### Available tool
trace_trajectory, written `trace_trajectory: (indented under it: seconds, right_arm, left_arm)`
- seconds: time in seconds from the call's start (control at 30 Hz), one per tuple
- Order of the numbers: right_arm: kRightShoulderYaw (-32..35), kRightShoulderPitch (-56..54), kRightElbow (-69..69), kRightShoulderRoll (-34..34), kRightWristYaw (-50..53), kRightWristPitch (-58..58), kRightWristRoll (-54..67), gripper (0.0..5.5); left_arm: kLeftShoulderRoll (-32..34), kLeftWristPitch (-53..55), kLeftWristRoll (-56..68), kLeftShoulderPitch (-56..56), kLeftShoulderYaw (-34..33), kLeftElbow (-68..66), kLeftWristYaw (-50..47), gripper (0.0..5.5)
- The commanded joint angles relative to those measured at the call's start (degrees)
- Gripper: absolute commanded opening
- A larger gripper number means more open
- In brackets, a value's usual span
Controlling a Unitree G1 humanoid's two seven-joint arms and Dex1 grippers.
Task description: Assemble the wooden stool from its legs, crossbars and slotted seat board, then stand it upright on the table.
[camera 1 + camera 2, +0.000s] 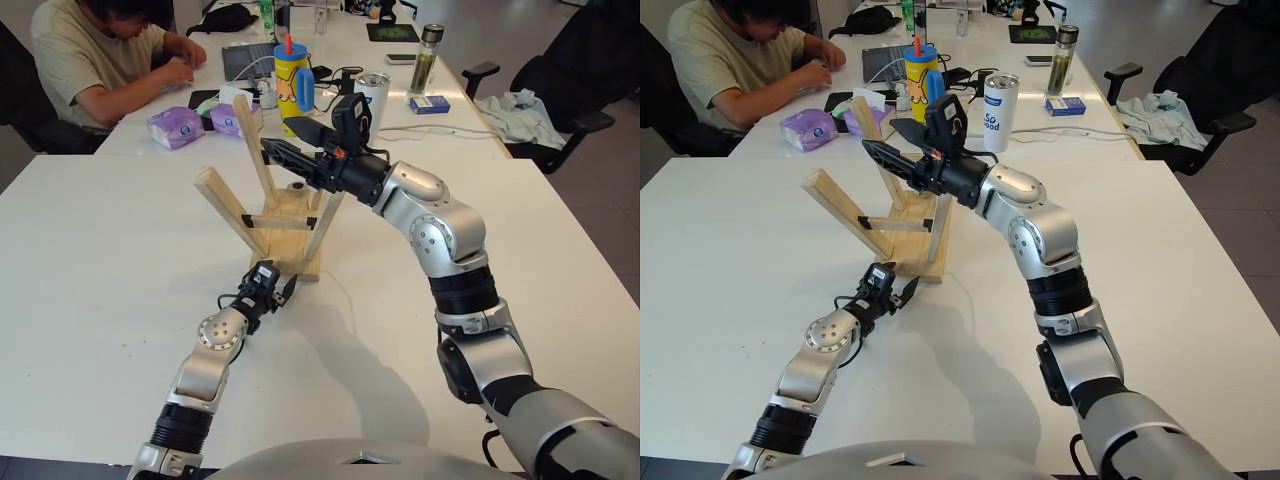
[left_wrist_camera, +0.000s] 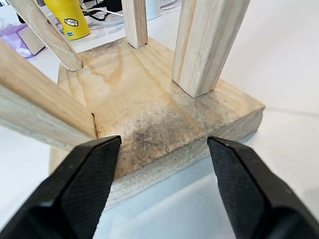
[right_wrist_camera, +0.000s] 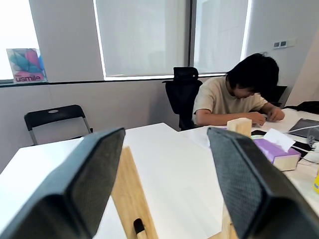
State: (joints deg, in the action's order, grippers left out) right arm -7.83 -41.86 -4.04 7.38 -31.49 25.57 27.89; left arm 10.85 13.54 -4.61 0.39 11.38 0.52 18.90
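On the table (image 1: 90, 300), in the left eye view, the stool (image 1: 272, 215) sits upside down: its seat board (image 1: 300, 262) lies flat and its legs (image 1: 225, 210) splay upward, tied by a crossbar (image 1: 275, 222). The left gripper (image 1: 283, 288) rests low at the board's near edge, and the right gripper (image 1: 285, 140) hangs among the leg tops. The right eye view shows the same layout. In the left wrist view, the left fingers (image 2: 84, 179) stand wide apart on either side of the board's near corner and hold nothing. In the right wrist view, the right jaws are likewise spread wide, with one leg rising between them close to one finger, ungripped. Expect light, rigid softwood that will not flex. The joints may be only pressed together, so a pull high on a leg could loosen them. You would do better to grip a leg near the board, or the board's edge, and to turn the stool slowly.
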Motion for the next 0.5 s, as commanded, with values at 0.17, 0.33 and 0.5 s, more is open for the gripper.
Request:
trace_trajectory:
  seconds: [0.17, 0.33, 0.5]
  right_arm:
    - [12.3, -3.1, -5.6, 3.5, 1.9, -5.3, 1.2, 3.07]
    - [16.2, 2.5, 0.2, 3.2, 10.5, -4.3, -1.0, 3.07]
    - [16.8, 19.2, 10.4, -0.5, 24.0, 1.4, -5.0, 3.07]
  left_arm:
    - [-2.6, 0.6, 2.4, -0.8, -0.7, 0.7, -1.2, 3.25]
    - [-0.5, -7.5, 5.4, -7.3, -2.1, 17.4, 0.9, 3.25]
    - [3.2, -11.9, 8.1, -22.4, -9.9, 26.7, 0.7, 3.25]
